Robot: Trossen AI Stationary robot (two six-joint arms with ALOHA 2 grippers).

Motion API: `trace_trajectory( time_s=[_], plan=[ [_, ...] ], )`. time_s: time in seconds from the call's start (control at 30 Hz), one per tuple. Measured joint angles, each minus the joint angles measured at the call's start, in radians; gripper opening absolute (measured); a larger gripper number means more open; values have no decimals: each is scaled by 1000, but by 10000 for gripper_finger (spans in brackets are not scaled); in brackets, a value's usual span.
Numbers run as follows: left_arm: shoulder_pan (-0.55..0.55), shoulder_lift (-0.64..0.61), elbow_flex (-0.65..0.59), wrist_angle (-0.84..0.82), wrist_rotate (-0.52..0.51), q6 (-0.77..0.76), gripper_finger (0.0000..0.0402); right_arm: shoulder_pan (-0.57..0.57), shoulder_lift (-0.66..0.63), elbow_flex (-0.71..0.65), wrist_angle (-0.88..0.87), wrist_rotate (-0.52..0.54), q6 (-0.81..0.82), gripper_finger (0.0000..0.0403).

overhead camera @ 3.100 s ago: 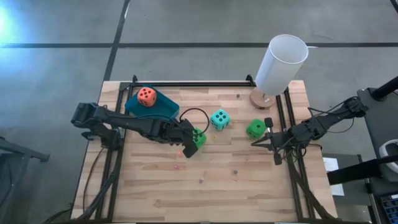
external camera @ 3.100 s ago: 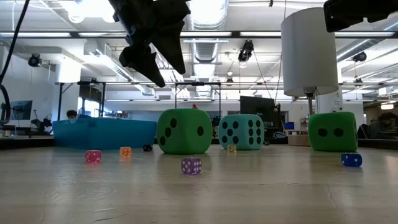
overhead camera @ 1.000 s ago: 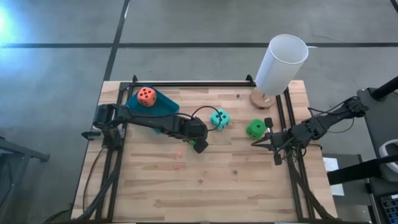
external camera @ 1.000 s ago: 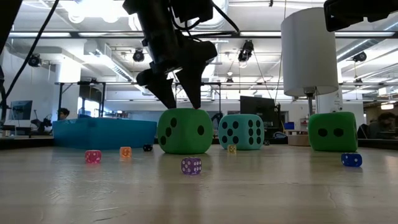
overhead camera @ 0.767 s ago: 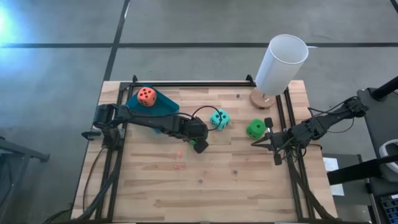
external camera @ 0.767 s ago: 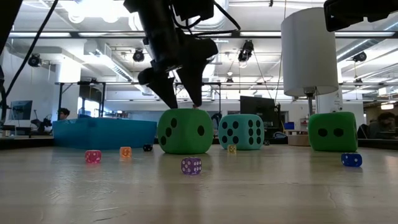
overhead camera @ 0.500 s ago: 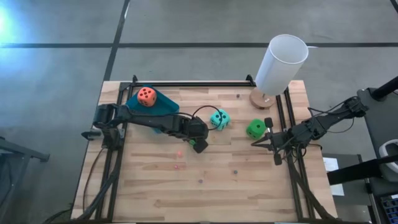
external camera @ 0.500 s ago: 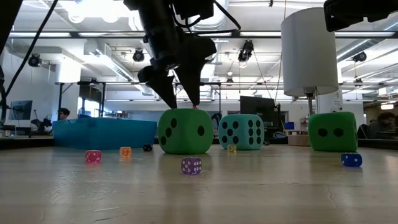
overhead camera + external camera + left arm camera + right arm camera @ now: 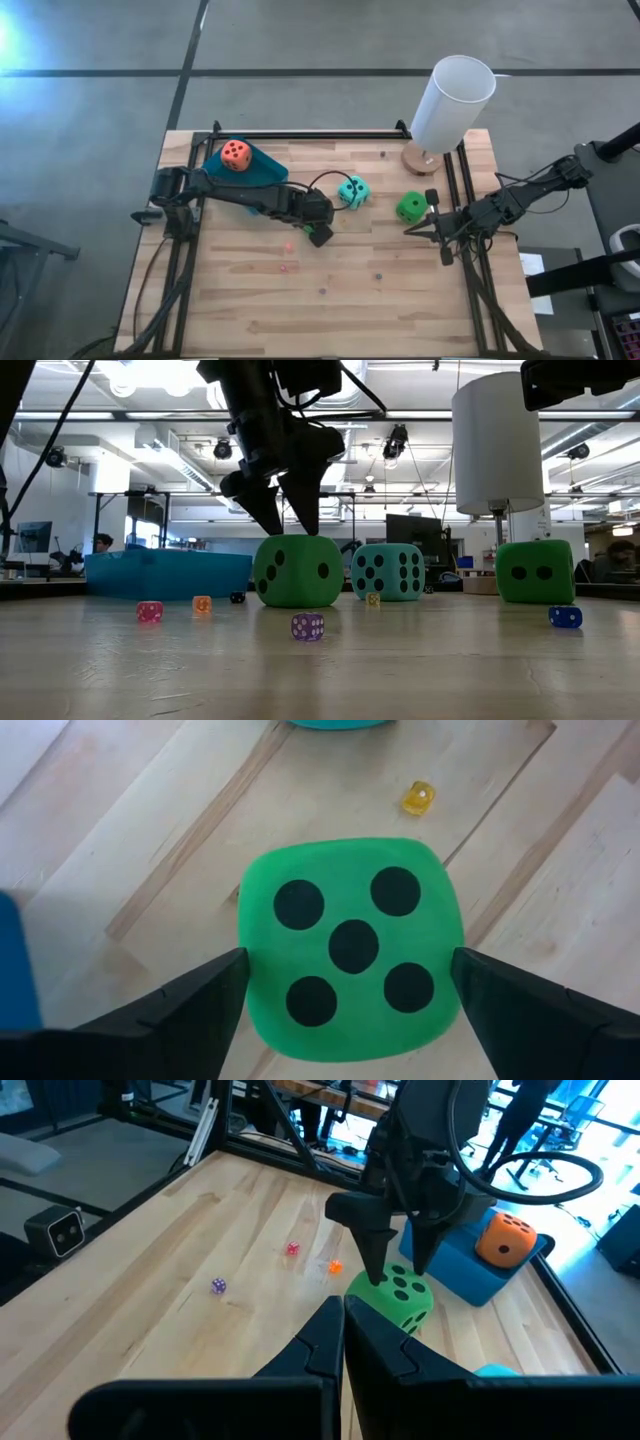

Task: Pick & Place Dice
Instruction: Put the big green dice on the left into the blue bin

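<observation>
A bright green die (image 9: pixel 296 571) rests on the wooden table near its middle, five pips up in the left wrist view (image 9: pixel 350 948). My left gripper (image 9: pixel 288 528) stands open right over it and points steeply down. Its fingertips are just above the die's top, one toward each side (image 9: pixel 395 1270). In the high view the gripper (image 9: pixel 318 232) hides this die. An orange-red die (image 9: pixel 236 153) sits in the blue tray (image 9: pixel 264 173) at the far left. A teal die (image 9: pixel 352 190) and a second green die (image 9: pixel 410 207) lie to the right. My right gripper (image 9: pixel 343 1325) waits shut at the right edge.
A tall white cylinder (image 9: pixel 452 103) on a round wooden foot stands at the far right corner. Tiny dice are scattered on the table: pink (image 9: pixel 149 612), orange (image 9: pixel 202 604), purple (image 9: pixel 307 626), blue (image 9: pixel 565 617). Black rails (image 9: pixel 300 134) frame the table's sides and far edge.
About three seconds ago my left gripper was higher and farther left. It has come down and toward the table's right edge, to stand over the green die. Through the last second it has hovered there, open, and no die has moved.
</observation>
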Motion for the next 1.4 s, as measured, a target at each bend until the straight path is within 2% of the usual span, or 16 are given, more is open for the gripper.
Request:
trace_trajectory(
  time_s=[0.5, 0.8, 1.13, 1.4],
  plan=[
    [1, 2, 11, 16, 26, 3, 347, 0, 0, 0, 0, 0, 0, 8],
    [-1, 2, -2, 21, 29, -1, 355, 0, 0, 0, 0, 0, 0, 8],
    [-18, 1, -2, 7, 78, -1, 363, 0, 0, 0, 0, 0, 0, 8],
    [-43, 0, -2, -12, 117, -8, 352, 0, 0, 0, 0, 0, 0, 8]
  ],
)
